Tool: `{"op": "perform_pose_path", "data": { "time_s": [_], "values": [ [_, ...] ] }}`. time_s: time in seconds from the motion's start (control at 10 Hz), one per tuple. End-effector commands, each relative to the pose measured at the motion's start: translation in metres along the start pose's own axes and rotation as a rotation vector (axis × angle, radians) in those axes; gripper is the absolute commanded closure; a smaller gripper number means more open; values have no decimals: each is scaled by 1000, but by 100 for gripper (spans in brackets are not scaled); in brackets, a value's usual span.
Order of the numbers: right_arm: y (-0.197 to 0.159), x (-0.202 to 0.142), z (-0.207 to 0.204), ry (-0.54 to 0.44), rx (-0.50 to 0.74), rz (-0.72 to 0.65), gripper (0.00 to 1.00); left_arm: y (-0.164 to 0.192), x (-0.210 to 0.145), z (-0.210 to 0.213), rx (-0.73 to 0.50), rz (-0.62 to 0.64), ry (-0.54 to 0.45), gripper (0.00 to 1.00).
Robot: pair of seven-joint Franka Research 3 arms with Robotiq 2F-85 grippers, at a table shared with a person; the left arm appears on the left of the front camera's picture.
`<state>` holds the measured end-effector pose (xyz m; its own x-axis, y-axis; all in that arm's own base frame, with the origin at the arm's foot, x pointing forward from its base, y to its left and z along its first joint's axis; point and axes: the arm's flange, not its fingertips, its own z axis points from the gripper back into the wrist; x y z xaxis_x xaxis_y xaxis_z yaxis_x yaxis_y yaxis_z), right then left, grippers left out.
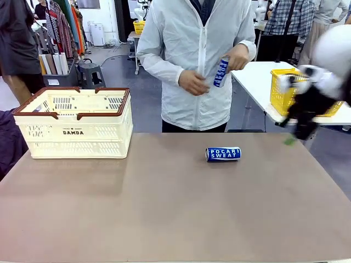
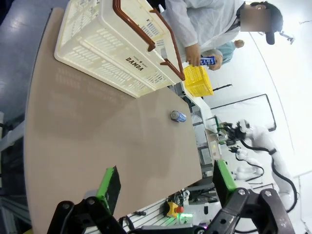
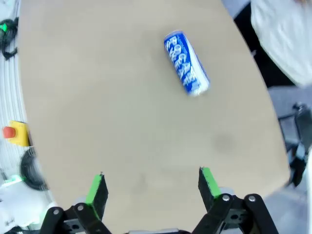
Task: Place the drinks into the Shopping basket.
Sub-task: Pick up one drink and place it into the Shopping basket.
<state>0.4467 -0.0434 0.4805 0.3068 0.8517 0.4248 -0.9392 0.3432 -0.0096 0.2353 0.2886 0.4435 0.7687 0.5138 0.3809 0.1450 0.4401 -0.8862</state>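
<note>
Worktop (image 1: 164, 208): brown and flat, shared with a person at the far side; behind it lies a busy room with clothes racks and other tables.
Person (image 1: 192, 55): stands at the far edge in a white zipped jacket, both hands raised at chest height.
Basket (image 1: 77, 123): cream-white slotted crate with a brown rim and brown handles and "DAMDA" printed on its side. It stands upright at the far left corner of the worktop.
Can 1 (image 1: 223, 154): blue with white lettering and silver ends, lying on its side on the worktop. It is right of the middle, near the far edge and well apart from the Basket.
Can 2 (image 1: 220, 73): blue with white lettering, tilted, held in 1 hand (image 1: 237, 57) of the person beyond the far edge. The other hand (image 1: 193, 83) is just beside its lower end.
Left gripper (image 2: 165, 184): jaws spread wide with nothing between them. It hangs above the near side of the worktop, with the Basket and Can 1 far ahead of its fingers.
Right gripper (image 3: 152, 187): jaws spread wide with nothing between them. It is above the worktop, and Can 1 lies ahead of the fingers, well apart from them. In the front view it is a motion-blurred shape at the right edge.
Yellow basket (image 1: 282, 90): mesh, standing on a white table (image 1: 255, 76) behind the worktop, to the right.
</note>
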Motion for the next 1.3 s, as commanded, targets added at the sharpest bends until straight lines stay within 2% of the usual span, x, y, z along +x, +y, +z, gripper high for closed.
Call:
{"op": "perform_pose_path", "data": {
  "time_s": [0.0,0.2,0.3,0.4,0.5,0.7,1.0,1.2],
  "values": [
    [1,-65,20,-72,3,-264,0,-1,1,1,-23,-20,-18,0],
    [-2,-137,25,-205,-11,-489,0,-1,1,1,-23,-20,-18,0],
    [-3,-156,20,-259,-26,-549,0,-1,1,1,-23,-20,-18,0],
    [-6,-159,12,-269,-29,-562,0,-1,1,1,-23,-20,-18,0],
    [-14,-146,6,-256,-49,-527,0,-1,1,1,-23,-20,-18,0],
    [-32,-101,-3,-200,-89,-431,0,-1,1,1,-23,-20,-18,0],
    [-73,22,-49,-39,-53,-157,0,-1,1,1,-23,-20,-18,0],
    [-84,90,-84,35,-41,8,0,-1,1,1,-23,-20,-18,0]
  ]
}}
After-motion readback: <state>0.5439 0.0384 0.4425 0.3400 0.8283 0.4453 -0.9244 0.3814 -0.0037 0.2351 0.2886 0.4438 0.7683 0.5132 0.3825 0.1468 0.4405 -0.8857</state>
